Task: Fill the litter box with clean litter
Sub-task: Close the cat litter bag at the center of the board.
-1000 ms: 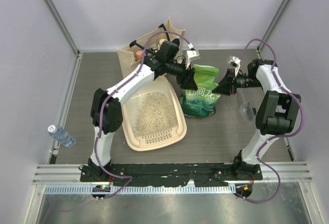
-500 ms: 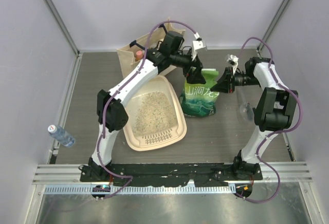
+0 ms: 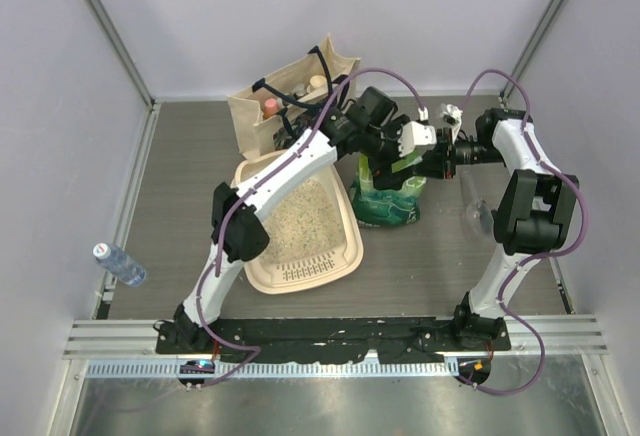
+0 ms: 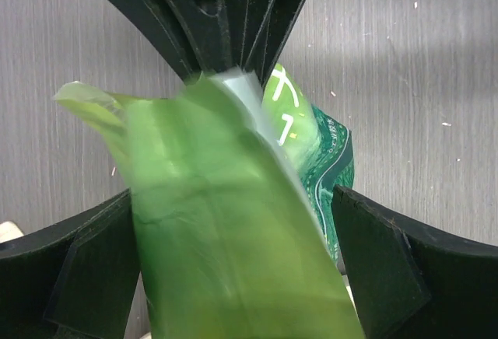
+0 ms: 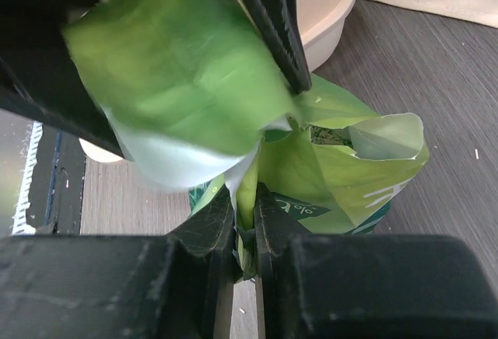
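The cream litter box point(image 3: 343, 253) lies left of centre with pale speckled clean litter point(image 3: 300, 214) covering its floor. A green litter bag point(image 3: 388, 199) stands upright just right of it. My left gripper point(image 3: 398, 152) reaches over the bag's top; in the left wrist view point(image 4: 232, 222) its jaws are wide apart, straddling the bag's raised flap point(image 4: 226, 230). My right gripper point(image 3: 432, 161) is shut on the bag's top edge point(image 5: 268, 160), the fingers point(image 5: 210, 230) pinching the film. The box's rim also shows in the right wrist view point(image 5: 331, 8).
A beige canvas tote bag point(image 3: 262, 108) with dark handles stands behind the litter box. A plastic bottle point(image 3: 120, 264) lies at the far left. A clear object point(image 3: 480, 214) lies by the right arm. Grey walls enclose the table.
My left arm has shifted slightly right, over the top of the green bag. My right gripper has stayed on the bag's edge, which now stands bunched.
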Controlling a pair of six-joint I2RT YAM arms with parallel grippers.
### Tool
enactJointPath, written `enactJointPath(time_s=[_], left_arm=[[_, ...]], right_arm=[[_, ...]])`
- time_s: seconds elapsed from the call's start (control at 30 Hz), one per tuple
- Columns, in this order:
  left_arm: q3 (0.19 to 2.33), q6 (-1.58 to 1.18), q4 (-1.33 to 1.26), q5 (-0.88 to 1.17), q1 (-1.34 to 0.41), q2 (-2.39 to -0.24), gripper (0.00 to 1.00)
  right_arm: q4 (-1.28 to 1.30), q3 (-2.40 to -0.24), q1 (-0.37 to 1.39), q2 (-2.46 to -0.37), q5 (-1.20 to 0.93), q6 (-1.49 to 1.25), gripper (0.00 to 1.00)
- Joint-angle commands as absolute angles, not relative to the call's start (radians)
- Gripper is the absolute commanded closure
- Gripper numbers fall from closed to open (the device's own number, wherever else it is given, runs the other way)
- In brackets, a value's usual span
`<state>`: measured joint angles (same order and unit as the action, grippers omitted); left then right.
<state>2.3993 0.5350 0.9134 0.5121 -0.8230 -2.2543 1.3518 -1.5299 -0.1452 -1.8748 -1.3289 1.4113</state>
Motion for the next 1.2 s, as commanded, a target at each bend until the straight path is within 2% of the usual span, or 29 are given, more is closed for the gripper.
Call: enactJointPath(time_s=[0.0, 0.27, 0.43, 0.53, 0.57, 0.63, 0.73, 0.9, 1.0, 1.03, 1.17], left_arm=[[2.379, 0.511, 0.852, 0.362, -0.83, -2.223, 0.0], [2.382, 0.408, 0.675, 0.351, -0.824, -2.258, 0.0], [2.463, 0.319, 0.689, 0.509, -0.796, -2.319, 0.01], [2.519, 0.264, 0.696, 0.647, -0.77, -2.355, 0.1], [2.529, 0.243, 0.695, 0.664, -0.766, -2.374, 0.17], [2.539, 0.238, 0.689, 0.687, -0.767, -2.384, 0.22], [2.537, 0.238, 0.664, 0.695, -0.767, -2.39, 0.35], [2.528, 0.302, 0.693, 0.704, -0.767, -2.391, 0.44], [2.528, 0.356, 0.727, 0.724, -0.769, -2.39, 0.65], [2.528, 0.365, 0.744, 0.729, -0.773, -2.388, 0.69], [2.517, 0.426, 0.781, 0.732, -0.785, -2.381, 0.69]], right_arm=[[1.509, -1.578, -0.129, -1.87, -1.381, 1.41, 0.84], [1.509, -1.565, -0.123, -1.855, -1.367, 1.407, 0.84], [1.509, -1.554, -0.123, -1.844, -1.359, 1.411, 0.84], [1.509, -1.546, -0.123, -1.841, -1.359, 1.414, 0.84], [1.509, -1.546, -0.123, -1.839, -1.361, 1.414, 0.84], [1.509, -1.545, -0.123, -1.838, -1.362, 1.416, 0.84], [1.509, -1.546, -0.123, -1.838, -1.362, 1.416, 0.84], [1.509, -1.552, -0.123, -1.842, -1.362, 1.413, 0.84], [1.509, -1.563, -0.123, -1.853, -1.362, 1.407, 0.84], [1.511, -1.565, -0.123, -1.855, -1.362, 1.402, 0.84], [1.511, -1.582, -0.121, -1.865, -1.371, 1.384, 0.84]])
